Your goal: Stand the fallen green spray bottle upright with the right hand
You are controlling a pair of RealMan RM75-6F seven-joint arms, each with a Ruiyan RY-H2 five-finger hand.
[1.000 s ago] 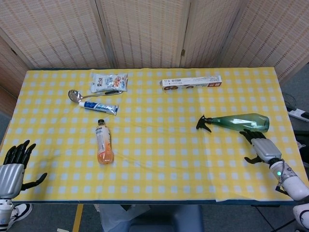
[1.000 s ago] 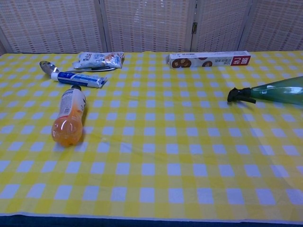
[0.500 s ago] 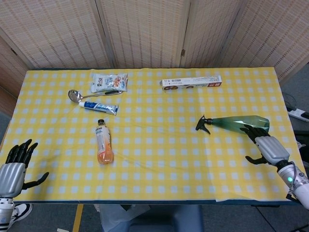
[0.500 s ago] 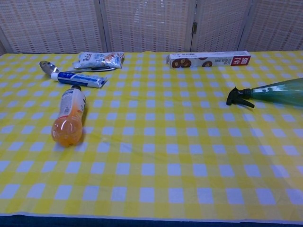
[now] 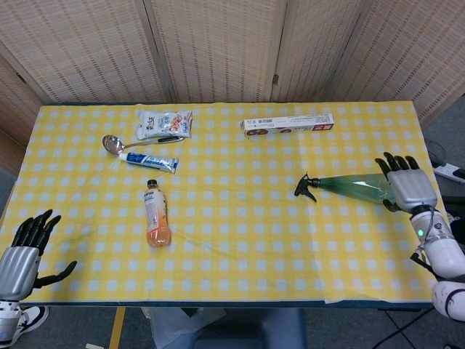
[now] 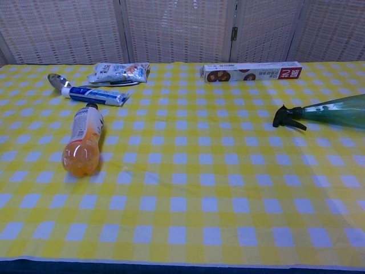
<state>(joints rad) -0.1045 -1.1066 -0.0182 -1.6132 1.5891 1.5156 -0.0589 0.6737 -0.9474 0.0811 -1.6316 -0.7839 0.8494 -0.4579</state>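
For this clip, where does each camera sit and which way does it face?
Head view: high above the near edge, looking steeply down on the whole table; both hands show, the left hand open at the near corner, the right hand over the green spray bottle's base.
Chest view: low at the near edge, looking across the tabletop toward the screens; no hand shows.
Both show the bottle lying down and the orange drink bottle.

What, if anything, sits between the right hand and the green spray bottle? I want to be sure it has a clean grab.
Nothing visible does. The right hand is already over the wide base end of the green spray bottle, which lies on its side on the tablecloth. The cling-film box lies well behind.
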